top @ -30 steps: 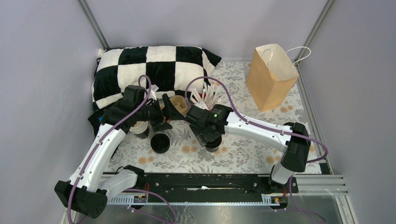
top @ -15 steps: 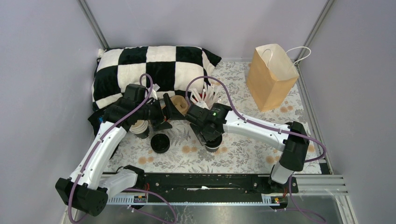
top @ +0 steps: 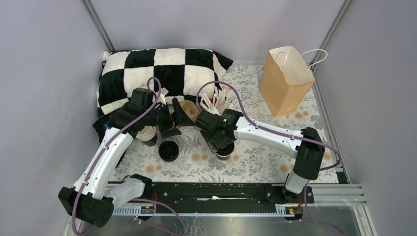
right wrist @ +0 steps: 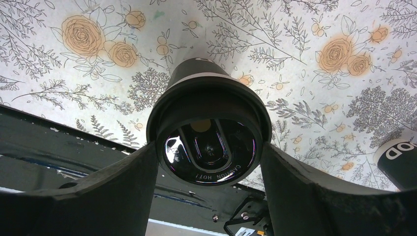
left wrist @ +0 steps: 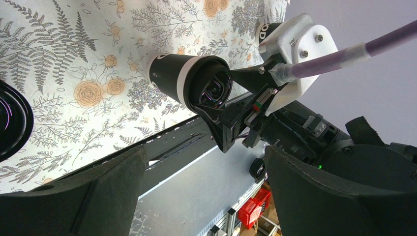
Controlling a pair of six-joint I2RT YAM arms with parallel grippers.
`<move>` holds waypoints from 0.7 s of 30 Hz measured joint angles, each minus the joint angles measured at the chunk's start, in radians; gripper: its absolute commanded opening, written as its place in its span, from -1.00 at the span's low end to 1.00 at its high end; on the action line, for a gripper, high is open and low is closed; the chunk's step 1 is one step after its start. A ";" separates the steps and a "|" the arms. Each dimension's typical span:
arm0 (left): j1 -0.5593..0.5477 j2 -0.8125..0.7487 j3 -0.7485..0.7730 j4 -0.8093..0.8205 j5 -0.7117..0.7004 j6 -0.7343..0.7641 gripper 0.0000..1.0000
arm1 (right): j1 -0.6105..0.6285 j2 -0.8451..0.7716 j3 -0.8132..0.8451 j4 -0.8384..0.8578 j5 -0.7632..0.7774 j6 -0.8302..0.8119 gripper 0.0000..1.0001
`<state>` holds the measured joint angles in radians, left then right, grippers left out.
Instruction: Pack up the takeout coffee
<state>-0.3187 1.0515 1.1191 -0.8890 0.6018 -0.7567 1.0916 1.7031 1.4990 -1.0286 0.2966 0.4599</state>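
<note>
A dark paper cup with a glossy black lid (right wrist: 209,142), one takeout coffee, stands on the floral table. My right gripper (right wrist: 209,150) reaches down over it, and both fingers press against the lid's rim. From above, this cup (top: 226,154) is mostly hidden under that gripper (top: 223,146). A loose black lid lies further left. My left gripper (top: 178,118) hovers open beside a brown cup-like thing (top: 188,109). In its own view the left gripper (left wrist: 204,162) holds nothing, and the held cup (left wrist: 192,83) shows ahead.
A brown paper bag (top: 285,81) stands open at the back right. A checkered pillow (top: 157,73) fills the back left. A stack of lidless cups (top: 147,135) sits under my left arm. White sticks (top: 221,102) fan out behind the right wrist. A black rail (top: 211,191) runs along the near edge.
My right arm has edged slightly left with its gripper still over the lidded cup. The left arm has barely moved.
</note>
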 measured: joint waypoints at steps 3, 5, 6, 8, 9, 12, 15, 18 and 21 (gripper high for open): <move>0.000 0.006 0.003 0.000 0.000 0.001 0.86 | 0.000 0.000 -0.001 0.002 -0.001 0.000 0.56; 0.000 0.011 0.006 0.000 0.000 0.001 0.86 | -0.001 0.000 -0.004 0.005 -0.002 0.000 0.56; 0.000 0.013 0.007 0.000 0.000 0.001 0.86 | -0.001 0.000 -0.005 0.008 -0.004 -0.001 0.56; 0.000 0.016 0.008 0.000 0.000 0.002 0.86 | -0.001 0.000 -0.005 0.011 -0.006 0.000 0.56; 0.000 0.018 0.009 0.000 0.000 0.002 0.86 | -0.001 0.000 -0.005 0.012 -0.006 0.000 0.56; 0.000 0.019 0.012 0.000 0.000 0.005 0.86 | -0.001 0.000 -0.004 0.011 -0.006 0.000 0.56; 0.000 0.020 0.014 0.000 0.000 0.006 0.86 | -0.001 0.000 0.004 0.001 -0.006 0.000 0.56; 0.000 0.029 0.014 0.000 0.000 0.008 0.86 | -0.002 -0.002 0.007 -0.011 -0.006 0.002 0.56; 0.000 0.036 0.014 0.000 0.000 0.008 0.86 | -0.002 -0.006 0.007 -0.017 -0.005 0.006 0.56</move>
<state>-0.3187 1.0874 1.1332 -0.8890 0.6022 -0.7483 1.0901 1.6970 1.5059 -1.0458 0.2913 0.4656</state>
